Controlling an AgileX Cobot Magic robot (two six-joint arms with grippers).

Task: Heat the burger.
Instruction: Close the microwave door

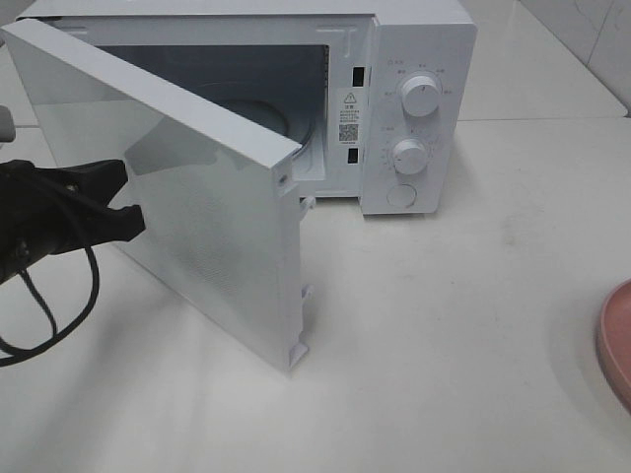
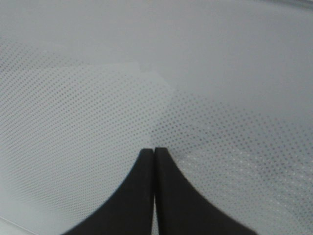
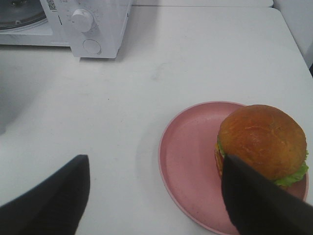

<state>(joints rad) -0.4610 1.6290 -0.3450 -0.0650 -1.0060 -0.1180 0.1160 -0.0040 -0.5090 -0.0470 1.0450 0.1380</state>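
Observation:
The burger (image 3: 261,142), with a glossy brown bun and green lettuce at its edge, sits on a pink plate (image 3: 190,166) in the right wrist view. My right gripper (image 3: 155,164) hovers open over the plate's near side; one finger partly overlaps the burger, and nothing is held. The white microwave (image 1: 419,99) stands at the back with its door (image 1: 217,246) swung wide open. My left gripper (image 1: 123,195) is shut, its tips (image 2: 154,152) against the dotted window of the door's outer face.
The glass turntable (image 1: 286,118) shows inside the cavity. Two knobs (image 1: 422,97) are on the microwave's right panel. Only the pink plate's rim (image 1: 616,340) shows at the right edge of the high view. A black cable (image 1: 59,315) loops below the left arm.

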